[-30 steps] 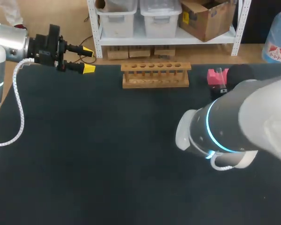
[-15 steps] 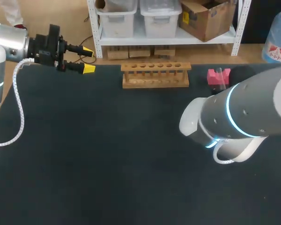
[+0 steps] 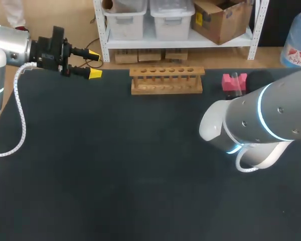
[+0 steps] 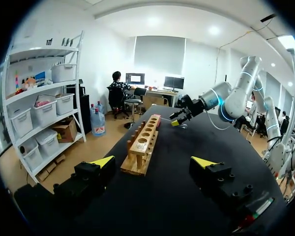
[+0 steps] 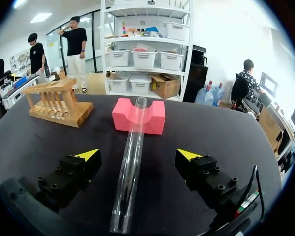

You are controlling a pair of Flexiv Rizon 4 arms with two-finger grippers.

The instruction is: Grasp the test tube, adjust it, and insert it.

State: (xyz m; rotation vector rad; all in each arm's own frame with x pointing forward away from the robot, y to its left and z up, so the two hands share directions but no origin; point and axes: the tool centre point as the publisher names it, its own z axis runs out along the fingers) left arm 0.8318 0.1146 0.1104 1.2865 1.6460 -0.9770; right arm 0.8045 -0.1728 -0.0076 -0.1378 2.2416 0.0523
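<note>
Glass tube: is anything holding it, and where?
Nothing holds it. The clear glass test tube lies untouched between the right end effector's open fingers, far end on the pink foam block. The left end effector is empty too.

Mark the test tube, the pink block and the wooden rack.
test tube (image 5: 130,167), right wrist view, mid-length of the glass
pink block (image 5: 155,123), right wrist view, front face
wooden rack (image 3: 166,90), head view, base board

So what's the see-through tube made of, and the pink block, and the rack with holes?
Test tube: clear and shiny, so glass or plastic; I can't tell which.
Pink block: matte and soft-looking, probably foam.
Rack: pale brown and matte, and it looks like plain wood.
</note>
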